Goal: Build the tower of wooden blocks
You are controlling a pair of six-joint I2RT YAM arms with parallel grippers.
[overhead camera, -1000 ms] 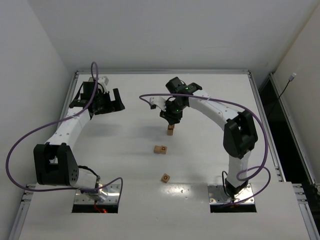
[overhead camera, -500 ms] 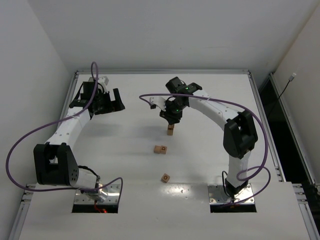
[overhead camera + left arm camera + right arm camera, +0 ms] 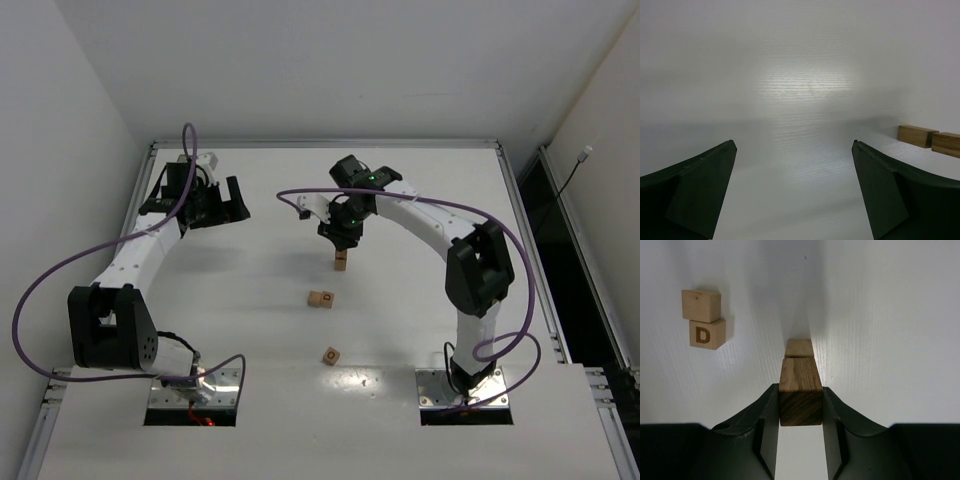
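Observation:
My right gripper (image 3: 343,240) is shut on a wood block (image 3: 800,397), gripping its two sides. Straight under it stands the tower (image 3: 341,262), seen in the right wrist view as a lighter block (image 3: 799,348) in line with the held one. I cannot tell whether the two touch. Two blocks lie side by side (image 3: 320,298), a plain one (image 3: 701,305) and one marked D (image 3: 707,334). Another single block (image 3: 331,355) lies nearer the bases. My left gripper (image 3: 215,205) is open and empty at the far left (image 3: 794,145).
In the left wrist view two blocks (image 3: 917,135) show at the right edge, well away from the left fingers. The white table has a raised rim (image 3: 325,144) at the back and walls on both sides.
The right arm has shifted very slightly to the left with the block in it. The left arm and loose blocks have not moved.

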